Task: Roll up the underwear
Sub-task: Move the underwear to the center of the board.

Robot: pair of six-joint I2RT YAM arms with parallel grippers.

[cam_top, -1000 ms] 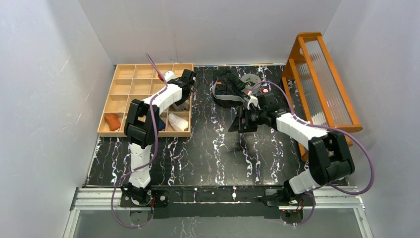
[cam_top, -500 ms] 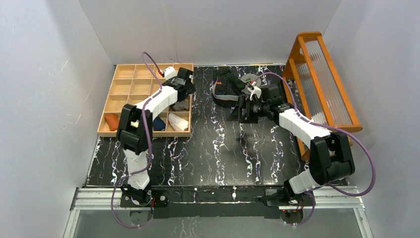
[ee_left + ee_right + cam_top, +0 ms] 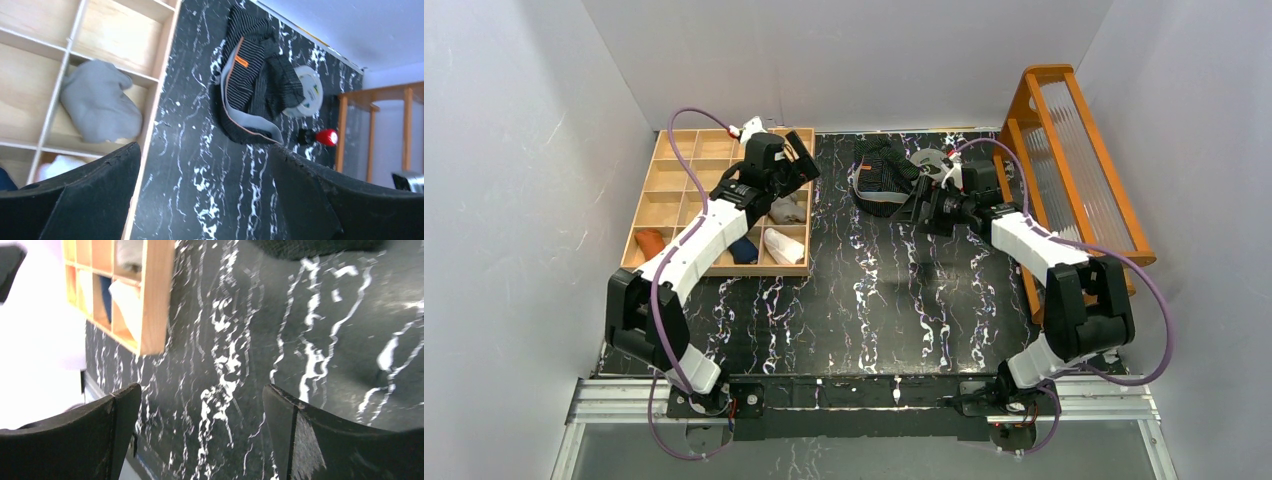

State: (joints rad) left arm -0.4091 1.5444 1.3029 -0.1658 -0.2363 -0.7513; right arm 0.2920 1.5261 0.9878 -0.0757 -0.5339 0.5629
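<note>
The black striped underwear [image 3: 880,176] with a grey waistband lies crumpled at the back middle of the table, and in the left wrist view this striped underwear [image 3: 254,82] is spread loosely. A plain grey underwear [image 3: 99,107] sits bunched in a compartment of the wooden tray; from above the grey underwear [image 3: 786,208] lies by the tray's right edge. My left gripper [image 3: 800,168] hovers over that edge, open and empty [image 3: 204,162]. My right gripper [image 3: 921,209] hangs just right of the striped garment, open with only table between its fingers [image 3: 200,400].
The wooden compartment tray [image 3: 674,190] at the left holds orange [image 3: 652,243], blue [image 3: 744,250] and white [image 3: 784,243] rolls. A clear tape ring [image 3: 312,92] and a red-topped object [image 3: 326,136] lie just right of the striped garment. An orange rack [image 3: 1074,170] stands at the right.
Both grippers have opened wide. The left arm has swung out to the left, its gripper staying over the tray's right edge. The right gripper has moved back toward the striped underwear.
</note>
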